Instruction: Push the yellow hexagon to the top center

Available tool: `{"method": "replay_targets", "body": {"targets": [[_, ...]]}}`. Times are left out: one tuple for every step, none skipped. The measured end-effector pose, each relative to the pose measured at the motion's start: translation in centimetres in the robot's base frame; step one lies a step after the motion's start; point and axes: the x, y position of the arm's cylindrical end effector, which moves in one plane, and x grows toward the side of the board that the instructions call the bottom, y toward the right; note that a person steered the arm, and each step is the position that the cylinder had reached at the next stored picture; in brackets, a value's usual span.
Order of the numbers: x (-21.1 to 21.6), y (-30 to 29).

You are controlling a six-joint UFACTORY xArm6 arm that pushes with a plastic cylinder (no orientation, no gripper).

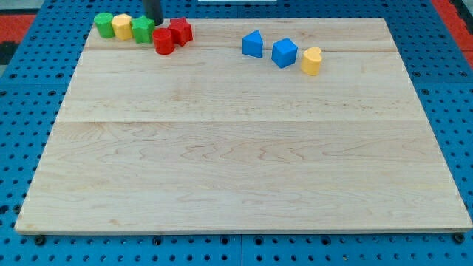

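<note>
The yellow hexagon [122, 26] sits near the board's top left corner, between a green cylinder [103, 24] on its left and a green block [143, 29] on its right; the three touch in a row. My tip [156, 22] is at the view's top, just right of the green block and left of a red block [181, 31]. A red cylinder [163, 41] lies just below my tip. The rod's upper part is cut off by the view's top edge.
A blue triangular block [253, 44], a blue cube [284, 52] and a yellow heart-like block [312, 60] lie in a line right of top centre. The wooden board [236, 162] rests on a blue perforated surface [22, 111].
</note>
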Motion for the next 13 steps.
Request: {"method": "replay_targets", "body": {"targets": [[3.0, 0.0], [2.2, 0.0], [-1.7, -0.4], [-1.8, -0.9], [-1.7, -2.6], [-1.8, -6.0], [-1.7, -9.8], [-1.7, -11.2], [-1.7, -11.2], [1.2, -11.7], [2.6, -7.0], [0.8, -4.7], [-0.5, -0.8]]}}
